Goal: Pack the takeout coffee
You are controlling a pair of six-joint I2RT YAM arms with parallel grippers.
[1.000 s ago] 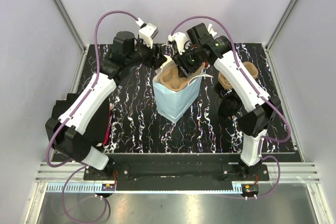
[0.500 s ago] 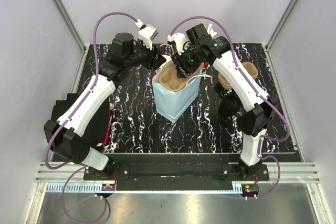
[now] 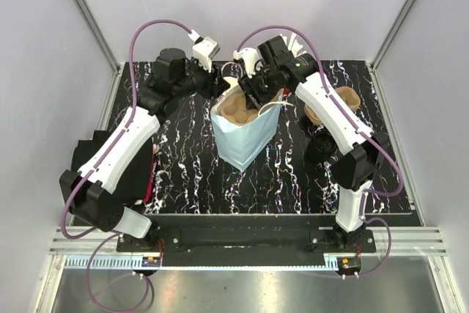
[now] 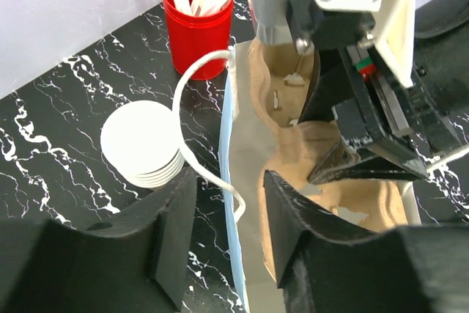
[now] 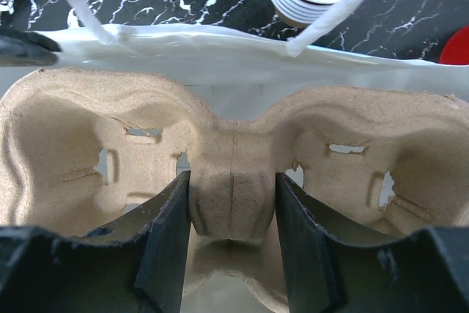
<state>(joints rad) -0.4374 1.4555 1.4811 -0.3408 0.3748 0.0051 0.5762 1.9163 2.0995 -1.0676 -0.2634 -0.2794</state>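
**Carrier in bag, coffee waits at right**
Right gripper point(image 5: 231, 190) pinches the pulp carrier point(image 5: 88, 130) inside the blue bag point(image 3: 242, 141); left gripper point(image 4: 229, 203), half open, straddles its rim. The takeout coffee cup point(image 3: 314, 115) stands on the tabletop point(image 3: 190, 174), nearer the right arm.

Even, diffuse light from above fills the overhead view, leaving only faint, soft shadows on the glossy worktop point(image 3: 183, 174). In both wrist views the dark fingers point(image 4: 172, 240) at the bottom edge are close and soft-edged. The pulp cup carrier point(image 5: 234, 159) is sharp, and the bag's point(image 5: 242, 56) pale wall shines.
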